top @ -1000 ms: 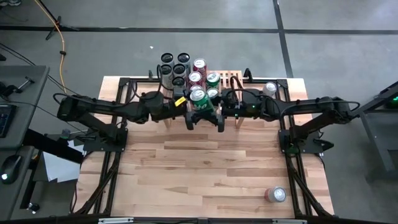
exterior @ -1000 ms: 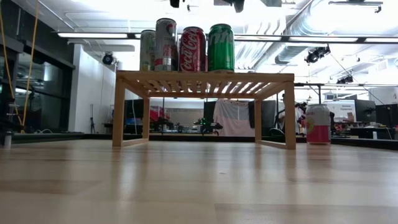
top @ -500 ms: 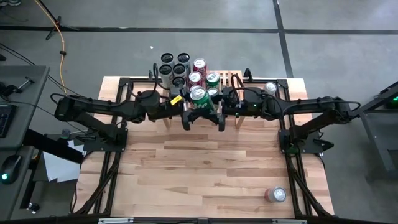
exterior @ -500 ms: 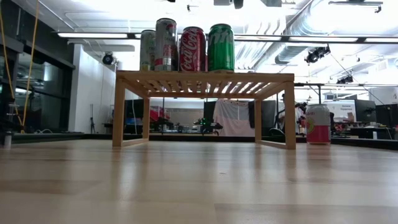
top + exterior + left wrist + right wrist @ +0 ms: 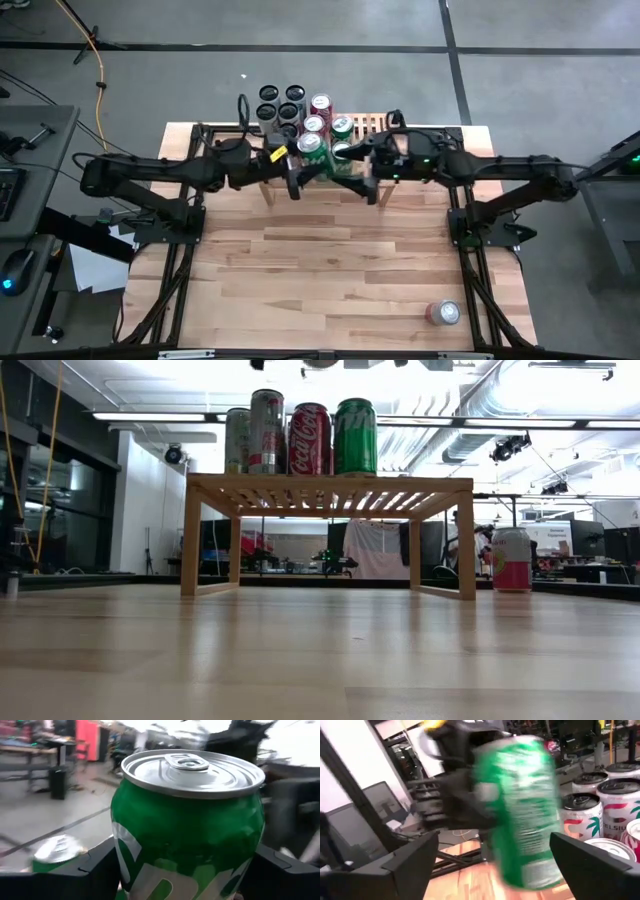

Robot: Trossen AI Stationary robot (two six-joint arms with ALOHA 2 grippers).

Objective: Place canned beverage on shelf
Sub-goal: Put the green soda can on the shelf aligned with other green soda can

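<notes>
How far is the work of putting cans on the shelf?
Done: several cans stand on the shelf. In hand: the left gripper holds a green can; the right gripper is open beside it. Left: a pink can beside the shelf and a second can at the table's near edge.

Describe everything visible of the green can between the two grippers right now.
The green can is a metal beverage can with a silver top and an unopened pull tab, white lettering on glossy green. It stands upright in the left wrist view and hangs in the air over the shelf's front edge. The left gripper is closed on its sides, a finger against each flank. The right gripper stands open beside it, its fingers clear of the can.
</notes>
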